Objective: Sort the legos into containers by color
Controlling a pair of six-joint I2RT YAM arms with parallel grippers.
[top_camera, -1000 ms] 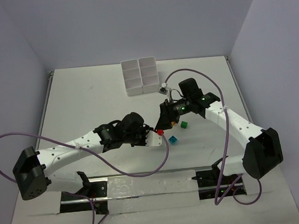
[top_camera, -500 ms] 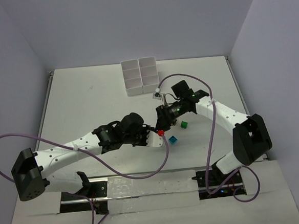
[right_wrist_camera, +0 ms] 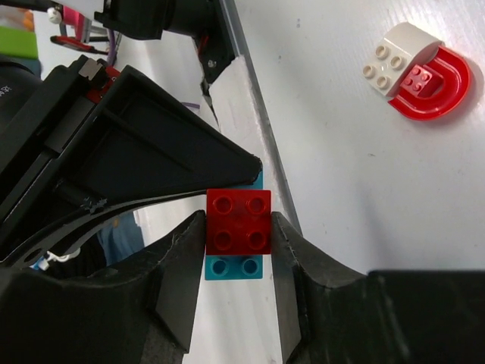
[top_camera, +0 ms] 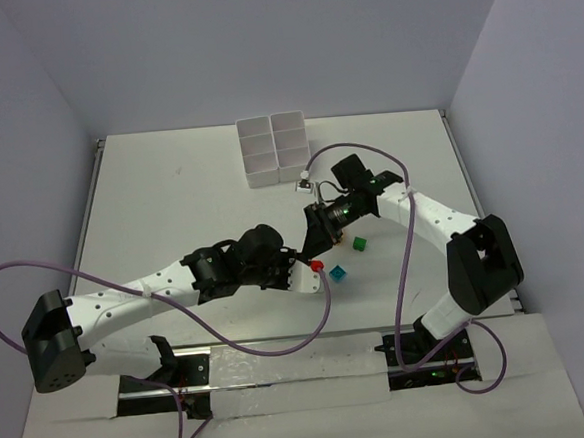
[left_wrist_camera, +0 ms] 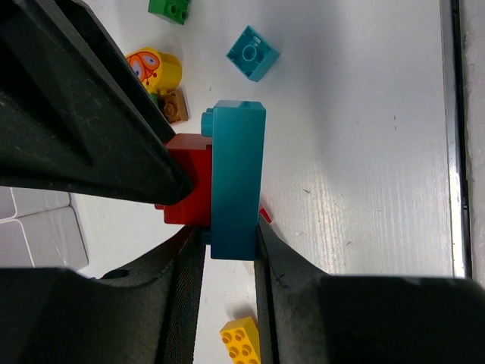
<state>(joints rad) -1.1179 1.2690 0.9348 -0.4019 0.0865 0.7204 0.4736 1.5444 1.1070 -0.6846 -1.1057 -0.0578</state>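
Nearby, green brick (top_camera: 359, 243), cyan brick (top_camera: 338, 274)

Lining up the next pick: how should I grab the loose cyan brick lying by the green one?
I'd come straight down and pinch the cyan brick across two opposite flat side walls. It lies upside down and turned diagonal, so turn the jaws to match. Nothing touches it.

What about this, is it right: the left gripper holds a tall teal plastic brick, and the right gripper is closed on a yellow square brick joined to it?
Only the colour is wrong: the right wrist view shows the right gripper closed on a red square plastic brick, not yellow. The left gripper does hold the tall teal plastic brick joined to it.
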